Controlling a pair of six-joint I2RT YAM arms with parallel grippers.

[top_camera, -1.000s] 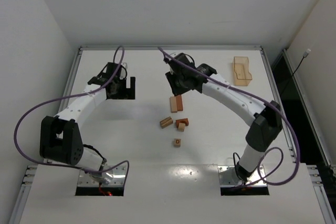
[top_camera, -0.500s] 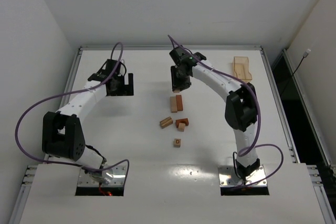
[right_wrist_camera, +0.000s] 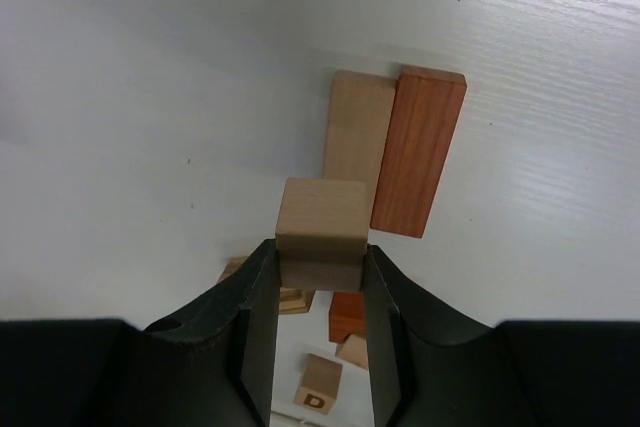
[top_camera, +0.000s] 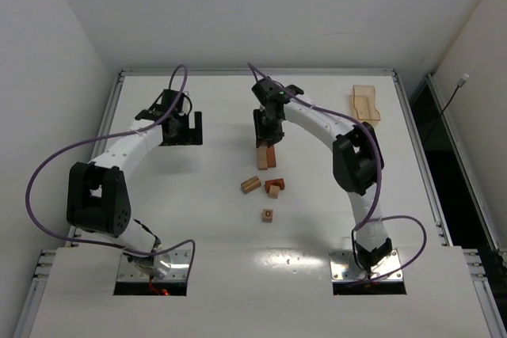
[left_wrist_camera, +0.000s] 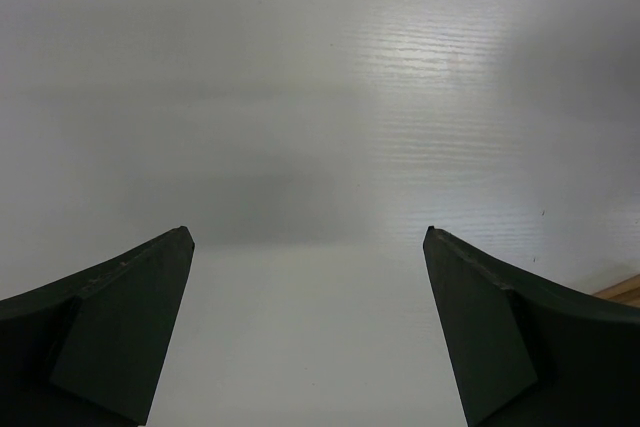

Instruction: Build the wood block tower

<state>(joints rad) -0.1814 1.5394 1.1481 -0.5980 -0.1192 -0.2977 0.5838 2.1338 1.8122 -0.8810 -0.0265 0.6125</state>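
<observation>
My right gripper point(right_wrist_camera: 320, 262) is shut on a light tan cube point(right_wrist_camera: 322, 231) and holds it above two bars lying side by side, a tan bar point(right_wrist_camera: 357, 122) and a reddish-brown bar point(right_wrist_camera: 420, 150). In the top view the right gripper point(top_camera: 264, 134) hangs over these bars point(top_camera: 267, 156) at the table's middle. Nearer lie a tan piece point(top_camera: 251, 184), a reddish-brown and tan cluster point(top_camera: 274, 187) and a lettered cube point(top_camera: 268, 214), marked D in the wrist view point(right_wrist_camera: 319, 384). My left gripper point(top_camera: 181, 128) is open and empty at the far left, over bare table point(left_wrist_camera: 310, 277).
A translucent tan open tray point(top_camera: 365, 106) sits at the far right corner of the white table point(top_camera: 158, 211). Purple cables loop off both arms. Walls close in on the left and right sides.
My right arm has swung its elbow inward and the gripper has settled just above the two bars with the cube. The left gripper stayed nearly still.
</observation>
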